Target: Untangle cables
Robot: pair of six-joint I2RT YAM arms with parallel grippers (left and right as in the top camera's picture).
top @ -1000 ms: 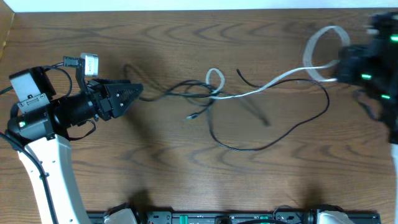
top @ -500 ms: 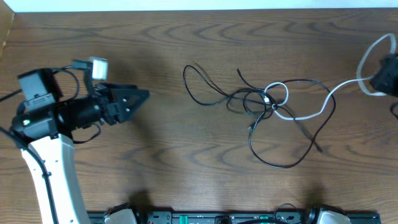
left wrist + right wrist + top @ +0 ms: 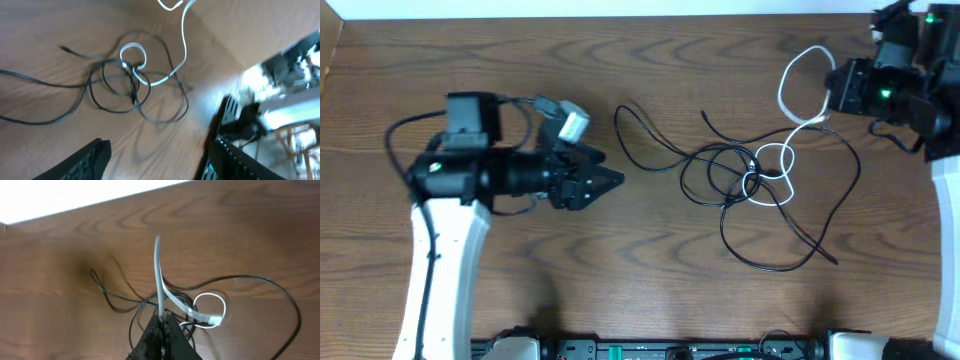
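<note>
The black cable [image 3: 790, 262] lies in loose loops across the table's middle, knotted with the white cable [image 3: 782, 152] near the centre. My right gripper [image 3: 832, 92] at the far right is shut on the white cable, which loops up from it; the right wrist view shows the white cable [image 3: 159, 275] rising from the shut jaws [image 3: 162, 320]. My left gripper [image 3: 610, 180] is open and empty, left of the tangle. In the left wrist view the knot [image 3: 131, 65] lies ahead of the open fingers [image 3: 157, 155].
The wooden table [image 3: 650, 290] has its far edge along the top. The left arm's body [image 3: 450, 200] stands at the left, the right arm [image 3: 920, 70] at the top right. A black rail [image 3: 670, 350] runs along the front edge.
My left gripper has moved right toward the tangle. My right gripper has come back left into view with the white cable. The tangle sits further right than one second ago.
</note>
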